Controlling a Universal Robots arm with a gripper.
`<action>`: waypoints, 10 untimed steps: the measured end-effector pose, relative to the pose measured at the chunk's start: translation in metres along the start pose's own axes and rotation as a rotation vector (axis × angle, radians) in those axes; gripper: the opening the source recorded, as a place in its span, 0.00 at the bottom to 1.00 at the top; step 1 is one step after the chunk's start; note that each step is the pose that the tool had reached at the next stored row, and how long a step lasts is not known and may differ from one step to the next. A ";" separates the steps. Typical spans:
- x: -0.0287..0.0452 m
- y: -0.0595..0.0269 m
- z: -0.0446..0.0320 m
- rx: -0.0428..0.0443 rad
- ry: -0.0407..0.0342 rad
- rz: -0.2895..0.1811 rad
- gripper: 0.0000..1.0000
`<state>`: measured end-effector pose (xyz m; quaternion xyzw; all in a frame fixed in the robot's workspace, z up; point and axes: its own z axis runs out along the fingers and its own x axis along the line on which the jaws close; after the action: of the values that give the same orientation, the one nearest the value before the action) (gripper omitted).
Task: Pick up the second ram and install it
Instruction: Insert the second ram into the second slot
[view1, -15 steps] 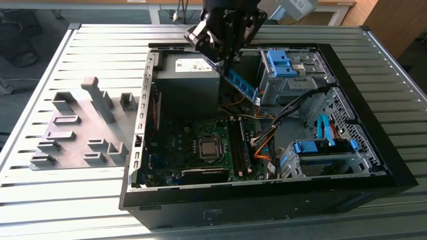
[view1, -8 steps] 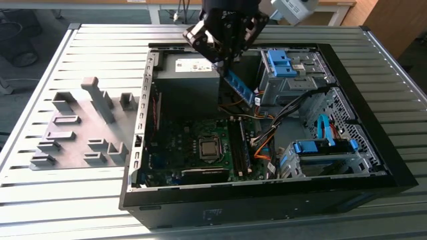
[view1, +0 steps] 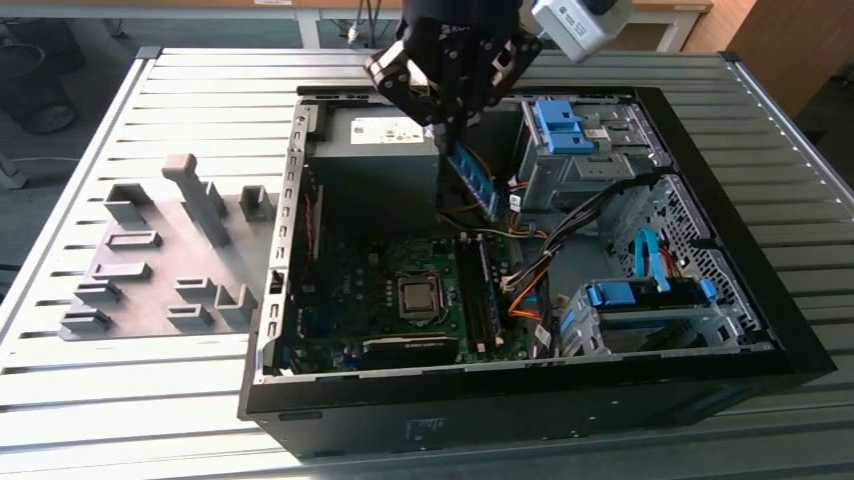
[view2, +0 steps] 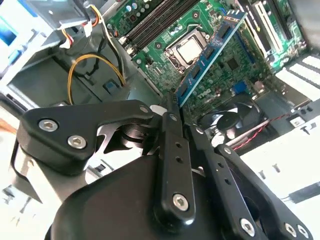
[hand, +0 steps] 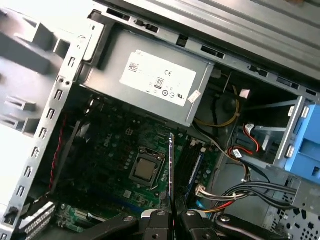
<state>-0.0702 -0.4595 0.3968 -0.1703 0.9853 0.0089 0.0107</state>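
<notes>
The table (view1: 200, 90) is grey metal, its top made of long ribbed slats. A black case (view1: 534, 415) lies on its side, open upward, over the middle and toward the edge at the exterior view's right. A grey tray (view1: 160, 290) with upright blocks lies flat near the opposite edge, just beside the case.

End effector (view1: 446, 122) downward, clamped tight

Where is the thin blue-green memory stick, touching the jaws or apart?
Touching. In the first wrist view the gripper pinches the thin blue-green memory stick.
</notes>
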 end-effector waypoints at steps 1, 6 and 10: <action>0.0000 0.0000 0.0003 0.0004 -0.0001 0.015 0.14; 0.0000 0.0002 0.0021 0.0022 -0.0012 0.093 0.14; 0.0000 0.0003 0.0037 0.0038 -0.0022 0.158 0.14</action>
<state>-0.0703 -0.4592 0.3932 -0.0918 0.9957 0.0080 0.0114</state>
